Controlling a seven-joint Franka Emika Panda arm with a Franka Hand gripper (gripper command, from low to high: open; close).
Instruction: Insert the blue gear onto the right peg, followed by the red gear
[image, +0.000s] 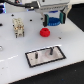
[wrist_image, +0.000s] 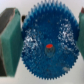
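My gripper (image: 53, 20) is shut on the blue gear (image: 53, 20), holding it above the white table near the exterior view's top right. In the wrist view the blue gear (wrist_image: 49, 44) fills the picture between two teal finger pads (wrist_image: 10, 42), and something red shows through its centre hole. The red gear (image: 45, 32) lies on the table just below and to the left of the gripper. The grey, black-rimmed plate (image: 46, 56) sits nearer the front, with the right peg (image: 50, 51) upright and bare and a similar pin at its left end.
A beige and white block-shaped object (image: 19, 27) stands at the exterior view's left. A small blue object (image: 1, 26) sits at the left edge. The table's front edge runs along the bottom of the exterior view.
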